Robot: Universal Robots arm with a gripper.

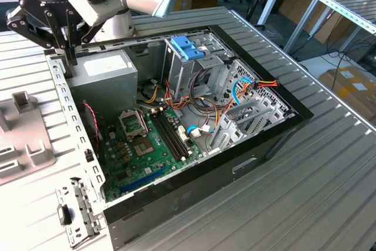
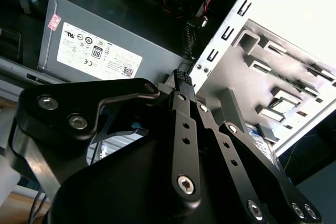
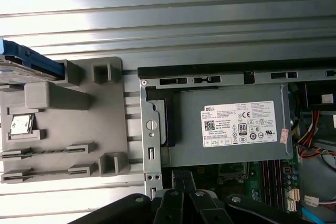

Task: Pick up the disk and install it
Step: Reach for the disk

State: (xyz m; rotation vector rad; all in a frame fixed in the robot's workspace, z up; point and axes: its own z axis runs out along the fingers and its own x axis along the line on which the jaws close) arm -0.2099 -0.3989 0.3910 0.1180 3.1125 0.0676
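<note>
Disk [image 3: 23, 66], blue-edged, rests at one end corner of the grey fixture [image 3: 105, 124] in the first wrist view. That fixture lies at the exterior view's left, beside the open computer case [image 1: 235, 168]. Gripper [image 1: 71, 62] hangs at the case's far left rim, fingers closed on nothing, just beside the grey power supply [image 1: 103, 80]. Blue latch [image 1: 189, 48] sits further right.

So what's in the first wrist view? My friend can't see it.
The black pincer hangs over the edge of an open computer case, near its grey power supply box. The disk sits on a grey holder beside the case.
</note>
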